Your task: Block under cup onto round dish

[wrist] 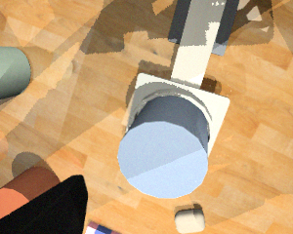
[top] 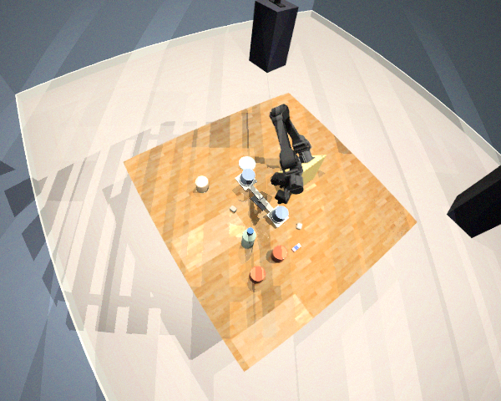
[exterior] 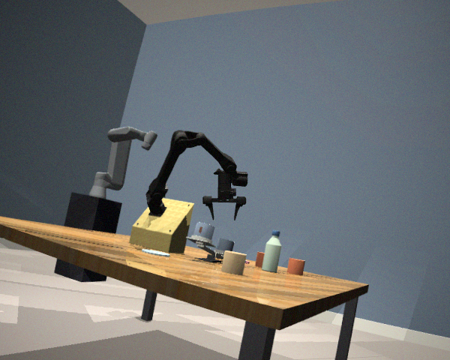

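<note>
A blue-grey cup (top: 280, 214) (exterior: 226, 244) (wrist: 163, 158) stands upside down on the lower end of the tilted balance (top: 265, 204) (wrist: 188, 63). The identical cup (top: 247, 177) (exterior: 204, 232) stands on the raised end, beside the white round dish (top: 245, 161) (exterior: 155, 253), which lies flat on the table. No block shows; what is under either cup is hidden. My gripper (exterior: 223, 219) (wrist: 197, 172) is open and empty, pointing down above the balance, touching neither cup. In the wrist view the lower cup is between the finger sides, well below them.
A green bottle (top: 248, 239) (exterior: 271, 256) and two red cylinders (top: 280, 253) (top: 257, 274) stand beyond the lower end. A beige cylinder (top: 202, 183) (exterior: 233, 262) stands off to one side. Small pale pieces (top: 299, 225) (top: 233, 209) lie near the balance. The yellow sloped base (exterior: 163, 226) is beneath the arm.
</note>
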You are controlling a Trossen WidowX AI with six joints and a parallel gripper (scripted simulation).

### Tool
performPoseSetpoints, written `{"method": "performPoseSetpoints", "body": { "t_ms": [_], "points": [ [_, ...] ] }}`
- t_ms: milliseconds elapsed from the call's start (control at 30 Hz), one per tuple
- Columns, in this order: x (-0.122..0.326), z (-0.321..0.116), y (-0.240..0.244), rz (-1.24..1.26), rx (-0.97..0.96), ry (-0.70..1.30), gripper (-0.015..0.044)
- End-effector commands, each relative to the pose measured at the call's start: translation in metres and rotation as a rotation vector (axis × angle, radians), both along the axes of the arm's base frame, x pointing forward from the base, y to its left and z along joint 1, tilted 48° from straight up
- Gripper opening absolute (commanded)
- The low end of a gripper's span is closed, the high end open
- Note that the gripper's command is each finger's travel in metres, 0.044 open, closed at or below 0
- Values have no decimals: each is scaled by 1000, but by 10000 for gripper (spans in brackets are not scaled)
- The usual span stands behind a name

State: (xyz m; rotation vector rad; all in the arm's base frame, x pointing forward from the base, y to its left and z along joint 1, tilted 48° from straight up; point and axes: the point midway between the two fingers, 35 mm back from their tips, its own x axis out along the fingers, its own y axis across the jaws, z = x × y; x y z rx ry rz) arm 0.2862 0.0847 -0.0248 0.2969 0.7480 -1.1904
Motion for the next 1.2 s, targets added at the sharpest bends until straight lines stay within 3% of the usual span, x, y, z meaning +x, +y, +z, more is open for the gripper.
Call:
{"method": "performPoseSetpoints", "body": {
  "t_ms": [0,267,1167],
  "points": [
    [9,-22,-6,-155,20,-57,440],
    [20,-60,-16,-390,33,-154,440],
    [20,-81,-38,-395,33,-157,440]
  ]
}}
